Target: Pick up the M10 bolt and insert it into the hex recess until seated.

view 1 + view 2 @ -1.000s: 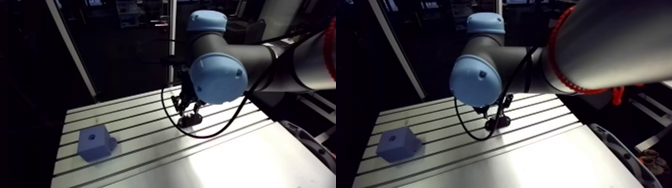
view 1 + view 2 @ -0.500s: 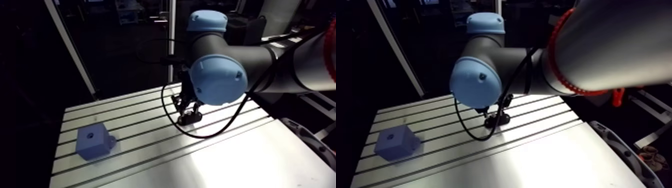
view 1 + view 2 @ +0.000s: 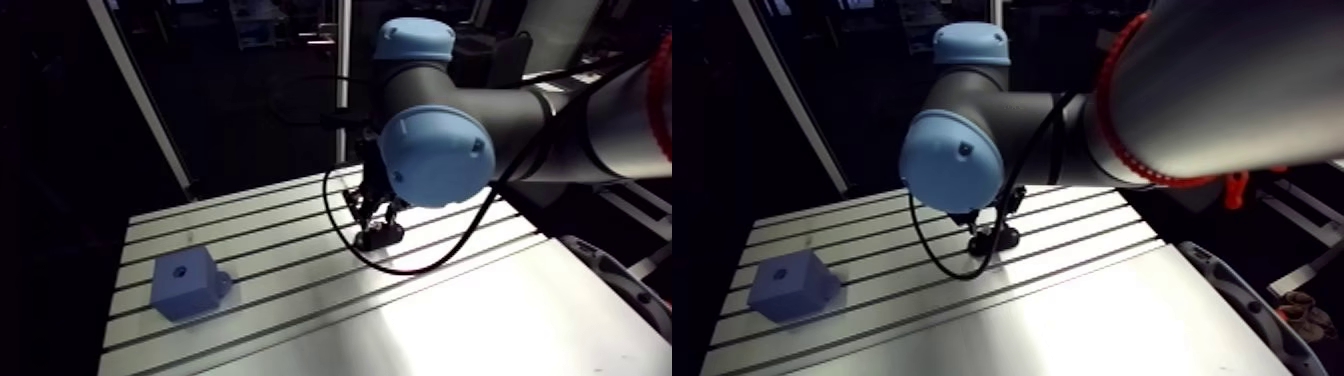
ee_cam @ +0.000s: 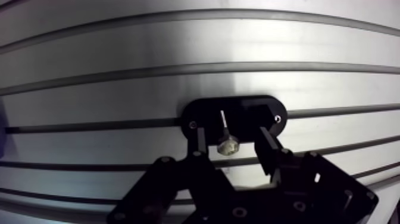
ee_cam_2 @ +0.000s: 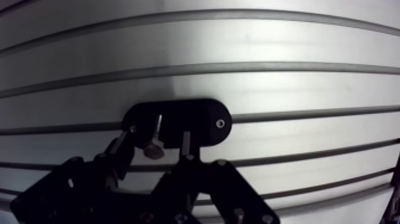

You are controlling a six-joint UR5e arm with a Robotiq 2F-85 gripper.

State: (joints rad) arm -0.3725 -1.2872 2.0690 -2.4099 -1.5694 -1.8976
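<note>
The wrist view shows a small metal bolt (image 4: 226, 145) standing in a black oval holder (image 4: 265, 110) on the slotted table, hex head up. My gripper (image 4: 231, 136) is low over the holder and open. One finger is on each side of the bolt, with a gap showing between each finger and the bolt. In the arm view the gripper (image 3: 378, 232) hangs over the middle of the table. A blue block (image 3: 184, 285) with a round recess in its top face sits far off at the table's left side.
The aluminium table (image 3: 330, 320) has long grooves running across it. Its left edge is close to the blue block. A slanted metal post (image 3: 140, 95) rises behind the table's back left corner.
The arm view has shifted very slightly. The gripper stays low over the black holder and the blue block has not moved.
</note>
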